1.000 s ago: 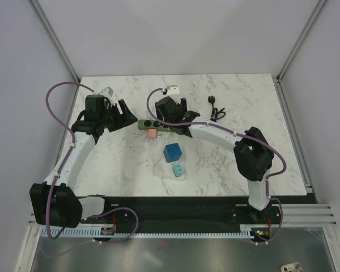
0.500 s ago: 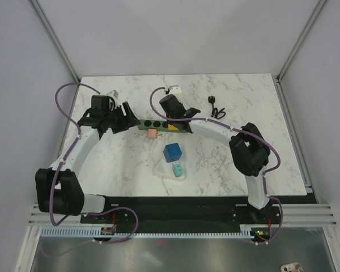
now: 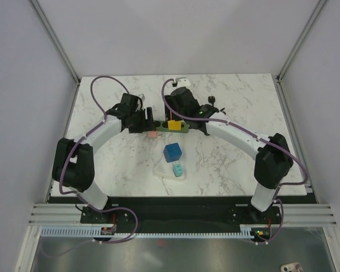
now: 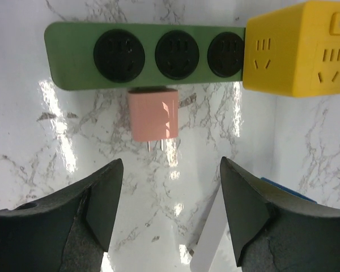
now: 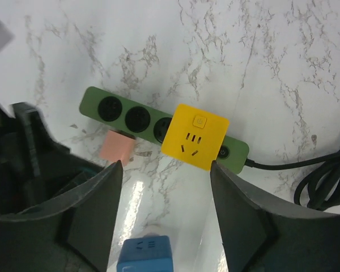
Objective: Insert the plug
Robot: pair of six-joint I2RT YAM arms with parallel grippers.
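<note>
Plug, boxy pink, beside oblong green strip.

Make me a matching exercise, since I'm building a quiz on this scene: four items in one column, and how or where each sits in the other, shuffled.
1. yellow adapter
2. pink plug
3. green power strip
4. blue cube

A. lies flat beside the strip, prongs pointing away from it
B. four round sockets empty
C. sits on top of the strip
D. stands clear of the strip, on its near side

Pairs: 1-C, 2-A, 3-B, 4-D
</note>
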